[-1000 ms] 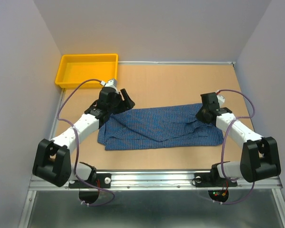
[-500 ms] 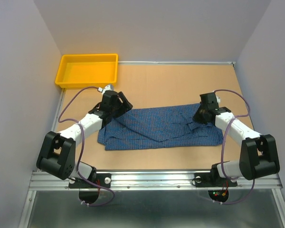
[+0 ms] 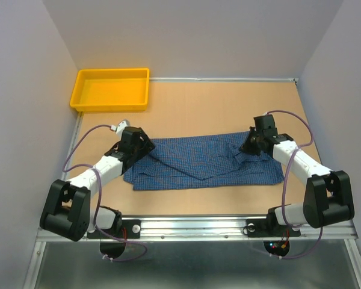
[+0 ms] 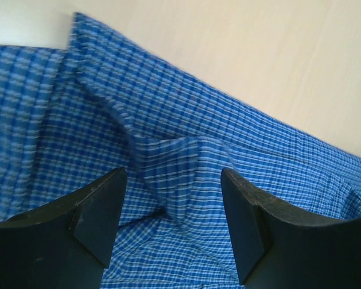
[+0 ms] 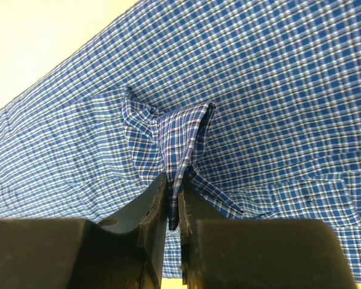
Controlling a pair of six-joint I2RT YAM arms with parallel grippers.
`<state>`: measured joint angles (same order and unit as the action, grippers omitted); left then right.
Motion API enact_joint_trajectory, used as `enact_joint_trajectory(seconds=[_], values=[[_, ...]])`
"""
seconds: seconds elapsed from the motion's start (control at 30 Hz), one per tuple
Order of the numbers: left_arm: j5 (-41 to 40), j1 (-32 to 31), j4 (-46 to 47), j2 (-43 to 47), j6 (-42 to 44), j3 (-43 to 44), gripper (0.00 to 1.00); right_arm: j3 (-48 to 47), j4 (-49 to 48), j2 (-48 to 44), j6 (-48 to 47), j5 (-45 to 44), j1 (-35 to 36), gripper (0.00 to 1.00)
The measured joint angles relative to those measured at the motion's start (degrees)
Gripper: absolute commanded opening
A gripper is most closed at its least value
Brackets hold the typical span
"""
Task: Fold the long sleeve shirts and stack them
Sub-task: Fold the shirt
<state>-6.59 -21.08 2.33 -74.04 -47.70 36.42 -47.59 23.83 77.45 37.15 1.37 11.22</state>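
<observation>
So here's where I'm at with the blue checked shirt (image 3: 201, 161). It's lying spread out sideways across the middle of the table (image 3: 216, 108), kind of rumpled, and I've got one arm at each end.

My right gripper (image 5: 173, 189) is clamped shut on a little pinch of cloth near the shirt's right end. On the wrist cam the fabric tents up into a peak right between the fingers, so I'd say the hold is solid. My left gripper (image 4: 171, 192) is wide open, with its fingers straddling a raised crease at the left end. Nothing's gripped there yet.

Why both ends? My guess is that one pinch would just drag the whole thing into a heap. With a grip at each end I can lift an edge evenly and lay it over for a fold. Closing the left side on that crease looks like the obvious next thing.

The yellow tray (image 3: 111, 71) sits at the far left corner, well apart from the shirt. I can only see the one shirt, so no stack so far.
</observation>
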Motion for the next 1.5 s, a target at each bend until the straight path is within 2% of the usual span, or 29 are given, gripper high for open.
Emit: enact_joint_trajectory(seconds=[0.17,0.33,0.53,0.63,0.8,0.9,1.03,1.3,1.5], values=[[-0.90,2.49,-1.66,6.29,-1.01,-3.43,0.75,-1.16,0.02,0.11,-0.94,4.17,0.00,0.16],[-1.25,2.34,-7.19,8.07,-1.07,-0.26,0.73,-1.64,-0.17,0.31,-1.99,5.92,0.11,0.16],[-3.02,0.50,-20.15,-2.34,0.26,18.03,0.72,-2.47,-0.09,0.31,-3.82,5.90,0.50,0.16],[-3.93,-0.90,-24.13,-7.52,0.59,24.46,0.72,-3.04,-0.11,0.31,-5.18,5.70,0.79,0.16],[-5.29,-3.48,-30.21,-13.18,0.68,29.77,0.71,-4.28,0.09,0.31,-6.84,6.19,2.49,0.16],[-6.51,-4.35,-32.35,-14.08,0.59,30.16,0.71,-6.38,0.24,0.33,-7.19,6.80,5.62,0.15],[-8.74,-3.63,-32.72,-10.21,0.61,28.59,0.71,-13.09,0.07,1.79,-7.58,8.02,16.11,0.15],[-13.73,9.86,-31.28,11.21,3.54,20.00,0.72,-22.86,-1.31,9.60,-12.39,16.85,44.35,0.15],[-15.61,11.69,-30.67,18.43,5.68,16.70,0.72,-24.65,1.27,15.41,-19.23,26.84,59.47,0.15]])
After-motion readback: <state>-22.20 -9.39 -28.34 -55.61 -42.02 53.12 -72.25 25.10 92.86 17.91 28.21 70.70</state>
